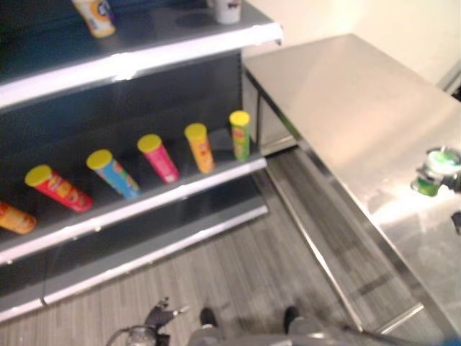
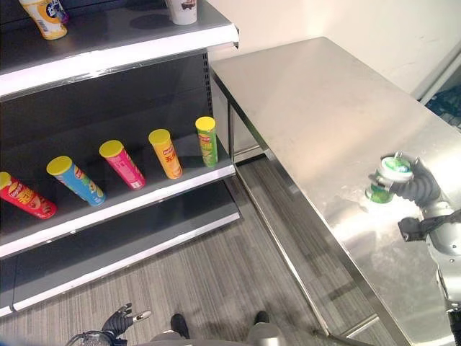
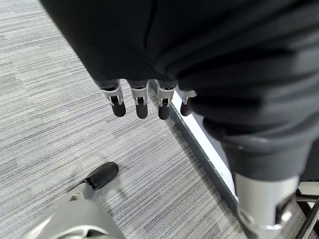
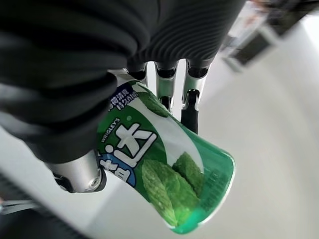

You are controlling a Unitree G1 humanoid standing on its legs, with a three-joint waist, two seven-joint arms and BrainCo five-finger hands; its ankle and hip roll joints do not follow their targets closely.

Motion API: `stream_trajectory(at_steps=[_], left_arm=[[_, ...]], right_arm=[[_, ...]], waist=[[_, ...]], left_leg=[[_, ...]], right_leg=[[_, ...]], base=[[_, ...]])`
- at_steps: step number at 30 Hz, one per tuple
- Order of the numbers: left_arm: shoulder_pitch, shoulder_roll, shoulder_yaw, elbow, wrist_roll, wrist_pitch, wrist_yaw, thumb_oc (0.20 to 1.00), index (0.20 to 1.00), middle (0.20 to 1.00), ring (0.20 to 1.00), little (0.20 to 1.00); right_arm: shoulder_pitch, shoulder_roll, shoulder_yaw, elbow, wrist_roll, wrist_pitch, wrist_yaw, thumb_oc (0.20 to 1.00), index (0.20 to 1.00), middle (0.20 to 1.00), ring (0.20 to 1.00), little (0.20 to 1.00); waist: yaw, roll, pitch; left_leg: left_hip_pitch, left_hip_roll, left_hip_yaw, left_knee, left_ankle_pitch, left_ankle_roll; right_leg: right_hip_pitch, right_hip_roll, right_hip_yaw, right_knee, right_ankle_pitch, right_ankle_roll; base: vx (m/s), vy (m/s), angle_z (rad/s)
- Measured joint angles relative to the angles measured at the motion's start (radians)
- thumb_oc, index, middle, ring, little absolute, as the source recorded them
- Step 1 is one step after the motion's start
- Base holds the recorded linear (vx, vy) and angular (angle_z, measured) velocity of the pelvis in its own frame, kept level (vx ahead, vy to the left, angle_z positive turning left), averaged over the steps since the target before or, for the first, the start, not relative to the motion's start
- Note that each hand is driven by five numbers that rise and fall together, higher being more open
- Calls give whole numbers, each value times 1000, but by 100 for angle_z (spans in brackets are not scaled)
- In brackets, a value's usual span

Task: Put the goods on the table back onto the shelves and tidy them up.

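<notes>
The right hand [image 2: 416, 186] is seen over the steel table [image 2: 317, 108], with its fingers [image 4: 191, 102] and thumb curled round a green container [image 4: 167, 172] with a leaf pattern. In the right wrist view the container is held tilted, its clear green base pointing away from the palm and the pale table surface lying beyond it. In the right eye view the container's white and green top [image 2: 395, 168] is seen just beside the dark ribbed wrist cover, and the container's green body is seen just below the top.

Well away from that hand, past the table's left edge, a dark shelf unit [image 2: 115, 209] is placed. On its middle shelf a row of tall tubes with yellow lids is lined up. Nearest the hand a green tube [image 2: 207, 140] is stood close to upright at the shelf's end; after it come an orange tube [image 2: 166, 153], a pink tube [image 2: 122, 163], a blue tube [image 2: 75, 180] and a red tube [image 2: 25, 196], each leaned further over than the last. On the shelf above, a yellow cup [image 2: 45, 18] and a white cup [image 2: 181, 10] are set apart.

The left hand [image 3: 142, 97] is hung low over grey striped carpet [image 3: 50, 124], far from everything named, its fingers loosely extended with nothing held.
</notes>
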Motion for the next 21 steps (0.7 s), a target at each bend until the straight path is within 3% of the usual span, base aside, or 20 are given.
stream_trajectory(at_steps=[5, 8, 11, 13, 14, 16, 17, 19, 21], left_arm=[[-10, -34, -1, -4, -6, -6, 9, 1000, 1000, 1000, 1000, 1000], [-7, -47, -10, 2, -26, -6, 6, 1000, 1000, 1000, 1000, 1000], [-12, -34, -19, 37, -38, -5, 7, 1000, 1000, 1000, 1000, 1000], [-2, -40, -39, 35, -37, -6, 6, 1000, 1000, 1000, 1000, 1000], [-6, -32, -42, 34, -37, -6, 7, 1000, 1000, 1000, 1000, 1000], [-21, 18, -44, 32, -37, -11, 5, 1000, 1000, 1000, 1000, 1000], [-28, 34, -42, 36, -37, -11, 7, 1000, 1000, 1000, 1000, 1000], [-50, 57, -48, 38, -37, -14, 7, 1000, 1000, 1000, 1000, 1000], [-63, 65, -55, 68, -37, -15, 9, 1000, 1000, 1000, 1000, 1000]], right_arm=[[-164, -62, -8, -83, 35, -80, -51, 200, 200, 200, 200, 200], [-228, -39, 1, -115, 54, -123, -72, 200, 200, 200, 200, 200], [-280, 1, 37, -121, 71, -131, -94, 200, 200, 200, 200, 200], [-322, -12, 72, -119, 71, -135, -104, 200, 200, 200, 200, 200], [-333, 5, 93, -123, 71, -145, -111, 200, 200, 200, 200, 200], [-342, 14, 172, -138, 67, -144, -101, 200, 200, 200, 200, 200], [-360, 18, 187, -136, 66, -143, -102, 200, 200, 200, 200, 200], [-450, 22, 249, -123, 52, -141, -106, 200, 200, 200, 200, 200], [-659, 21, 382, -73, 46, -138, -114, 200, 200, 200, 200, 200]], waist=[[29, 8, 9], [57, -8, 14], [66, -25, 11], [49, 20, -15], [45, 11, -21], [68, -51, -41], [81, -64, -46], [100, -65, -47], [103, -55, -49]], left_leg=[[-56, 24, -42, 31, 21, -21], [-72, 72, 65, 81, -17, -2], [-70, 151, 59, 100, -17, -48], [-63, 189, 61, 54, 4, -34], [-59, 162, 60, 49, 48, -83], [-81, 83, 51, 54, 29, -41], [-88, 63, 46, 57, 20, -29], [-87, 23, 28, 65, 3, -4], [-82, -26, 30, 87, -40, 23]], right_leg=[[6, 19, -64, 3, -4, -28], [18, -6, -113, 4, 0, -36], [33, -41, -147, 5, 8, -19], [50, -55, -179, 6, 17, 36], [58, -83, -183, 6, 20, 52], [50, -162, -189, 27, 46, 48], [48, -181, -189, 36, 53, 41], [46, -230, -183, 98, 72, 42], [39, -302, -180, 159, 80, 43]], base=[[-35, 27, 40], [43, 294, 34], [51, 251, 29], [75, 418, 60], [120, 417, 53], [70, 362, 47], [50, 372, 39], [112, 405, 45], [78, 355, 29]])
